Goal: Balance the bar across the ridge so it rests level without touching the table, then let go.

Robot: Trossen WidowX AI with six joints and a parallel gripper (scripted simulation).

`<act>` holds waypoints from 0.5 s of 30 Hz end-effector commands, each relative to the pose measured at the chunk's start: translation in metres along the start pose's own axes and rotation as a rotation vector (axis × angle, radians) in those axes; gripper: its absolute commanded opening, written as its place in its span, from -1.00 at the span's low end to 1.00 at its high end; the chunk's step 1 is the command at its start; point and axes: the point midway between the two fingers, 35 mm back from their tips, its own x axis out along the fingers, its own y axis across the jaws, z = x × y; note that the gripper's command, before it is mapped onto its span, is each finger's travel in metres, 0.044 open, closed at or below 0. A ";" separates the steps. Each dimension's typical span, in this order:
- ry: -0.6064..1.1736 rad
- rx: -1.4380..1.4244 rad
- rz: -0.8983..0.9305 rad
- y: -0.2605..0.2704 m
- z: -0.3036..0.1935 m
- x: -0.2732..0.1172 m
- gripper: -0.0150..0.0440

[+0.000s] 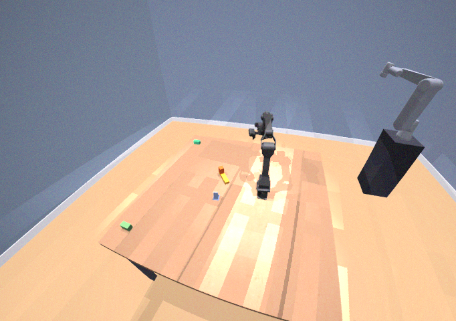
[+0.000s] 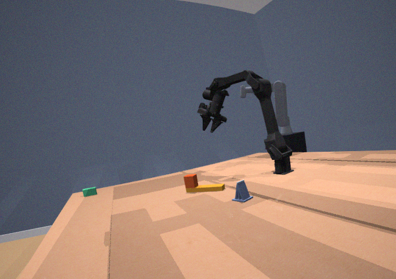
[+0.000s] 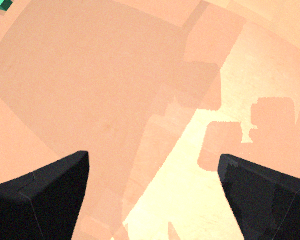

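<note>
A yellow bar (image 1: pixel 225 178) (image 2: pixel 209 188) lies flat on the table. An orange-red block (image 1: pixel 220 169) (image 2: pixel 190 181) stands at one end of it, seemingly on the bar. The blue ridge (image 1: pixel 215 195) (image 2: pixel 241 190) is a narrow upright wedge on a flat base, standing on the table apart from the bar, with nothing on it. My gripper (image 2: pixel 207 131) (image 3: pixel 156 162) is open and empty, high above the table and pointing down. The bar and the ridge do not show in the wrist view.
A teal-green block (image 1: pixel 196 142) (image 2: pixel 89 191) (image 3: pixel 2 4) lies near the table's far corner. Another green block (image 1: pixel 126 225) lies near the left front corner. A grey arm (image 1: pixel 414 105) stands on a black pedestal (image 1: pixel 388 162) beyond the table at the right.
</note>
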 end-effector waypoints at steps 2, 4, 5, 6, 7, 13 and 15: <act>0.043 -0.171 0.012 0.017 -0.005 0.011 0.58; 0.058 -0.252 0.020 0.025 -0.007 0.015 0.58; 0.065 -0.293 0.024 0.029 -0.008 0.017 0.58; 0.073 -0.334 0.029 0.033 -0.009 0.019 0.58; 0.080 -0.375 0.033 0.037 -0.010 0.021 0.58; 0.120 -0.621 0.065 0.062 -0.018 0.032 0.58; 0.132 -0.703 0.077 0.070 -0.021 0.035 0.58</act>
